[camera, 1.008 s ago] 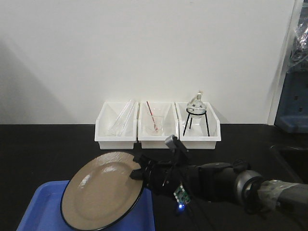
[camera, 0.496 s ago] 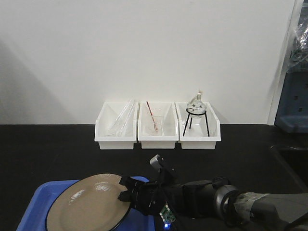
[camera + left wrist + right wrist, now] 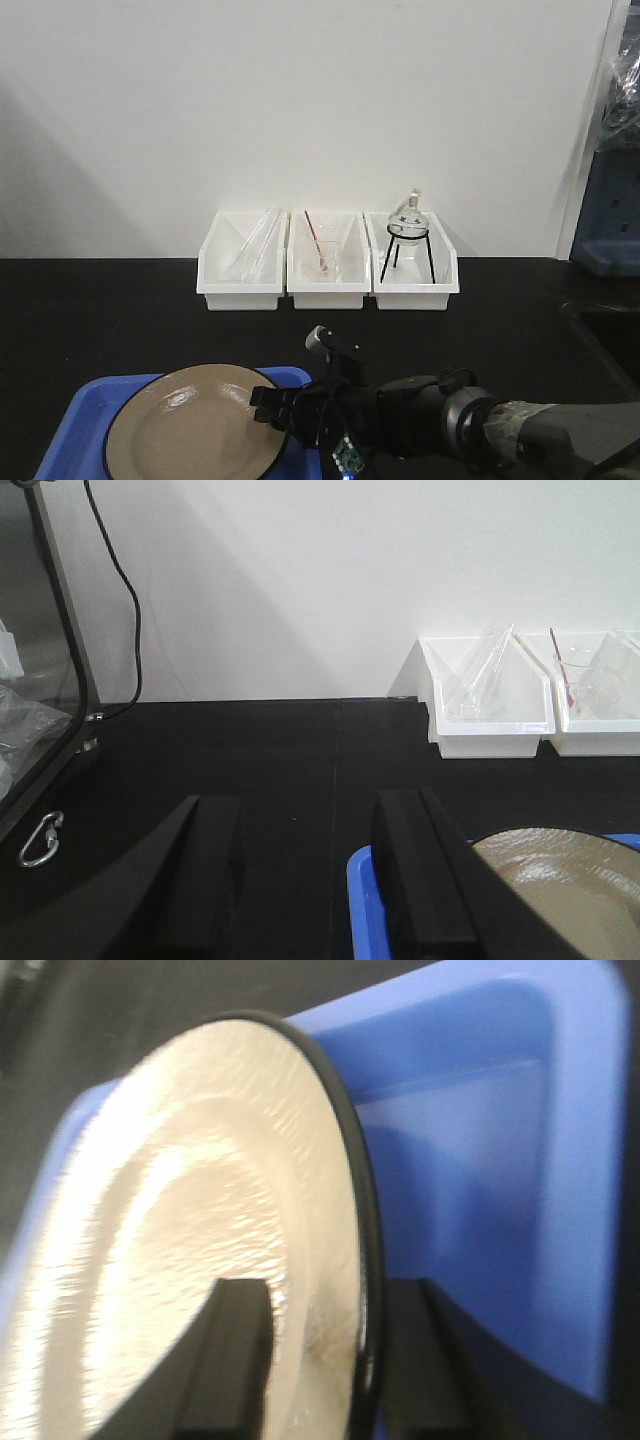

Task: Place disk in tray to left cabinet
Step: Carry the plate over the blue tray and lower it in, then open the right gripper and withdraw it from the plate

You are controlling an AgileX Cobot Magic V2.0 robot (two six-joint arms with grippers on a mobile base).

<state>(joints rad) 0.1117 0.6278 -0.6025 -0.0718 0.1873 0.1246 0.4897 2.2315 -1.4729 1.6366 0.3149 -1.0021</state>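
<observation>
Placement of disk into tray, nearing completion. At the left edge of the tray [image 3: 80, 412], the left gripper [image 3: 315, 880] is hovering with its fingers spread wide and nothing between them. Over the tray, the disk [image 3: 195, 430] is lying nearly flat, tan face up; whether it is touching the tray floor cannot be told. At the tray's right edge, the right gripper [image 3: 266, 406] is letting go of the disk's black rim, its fingers open around it. Behind the tray, three white bins [image 3: 327, 265] are standing in a row. Judged progress: the disk is arriving in the tray; release is under way, then remains carriage of the tray to the left cabinet, which is not showing here.
</observation>
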